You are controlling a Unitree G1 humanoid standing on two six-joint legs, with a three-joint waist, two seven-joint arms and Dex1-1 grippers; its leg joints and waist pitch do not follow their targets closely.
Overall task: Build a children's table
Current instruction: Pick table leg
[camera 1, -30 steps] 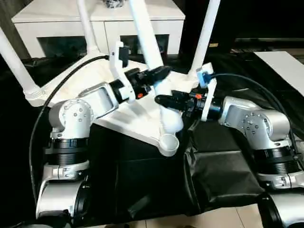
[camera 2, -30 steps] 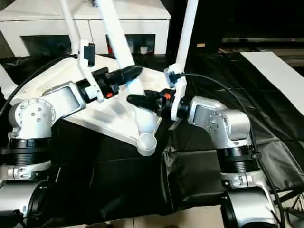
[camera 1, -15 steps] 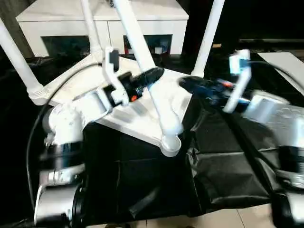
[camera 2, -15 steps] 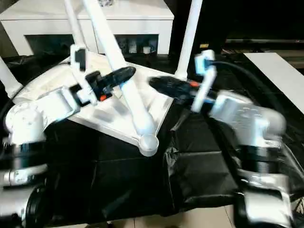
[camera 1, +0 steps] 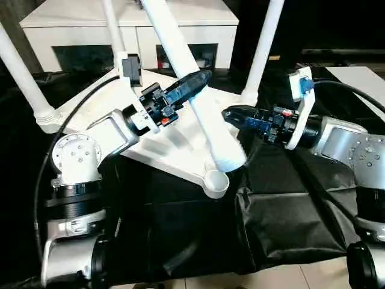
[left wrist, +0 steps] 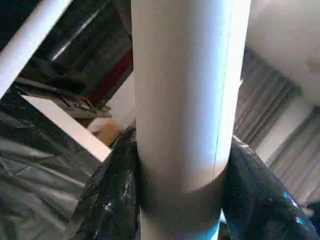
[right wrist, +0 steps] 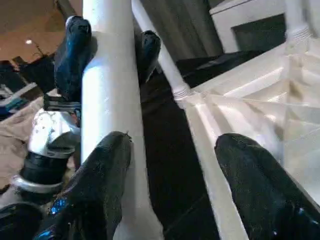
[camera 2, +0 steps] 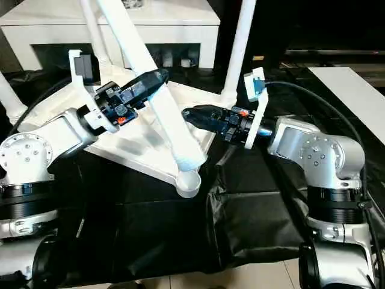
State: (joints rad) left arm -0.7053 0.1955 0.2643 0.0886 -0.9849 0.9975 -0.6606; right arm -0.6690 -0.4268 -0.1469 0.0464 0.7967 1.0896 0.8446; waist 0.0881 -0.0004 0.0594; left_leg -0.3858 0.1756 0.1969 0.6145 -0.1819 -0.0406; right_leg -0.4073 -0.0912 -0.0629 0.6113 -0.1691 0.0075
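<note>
With three tapered legs standing in the upturned white ribbed plastic tabletop [camera 1: 174, 141], the left gripper [camera 1: 194, 83] clamps the fourth long white round leg [camera 1: 198, 114] tilted just above the nearest empty corner socket [camera 1: 215, 182], while the right gripper [camera 1: 231, 114] hangs parted beside it; next, seat its foot.

Upside-down white tabletop [camera 1: 162, 144] bears three upright legs; fourth leg [camera 1: 192, 96] leans above the near corner socket [camera 1: 215, 180].

1. We see the leg [camera 1: 198, 102] as smooth white plastic with a soft sheen.
2. We find the tabletop [camera 1: 174, 147] ribbed white plastic.
3. We note crinkled, glossy black sheeting [camera 1: 283, 211].
4. The forearms [camera 1: 111, 129] look like brushed silver metal.
</note>
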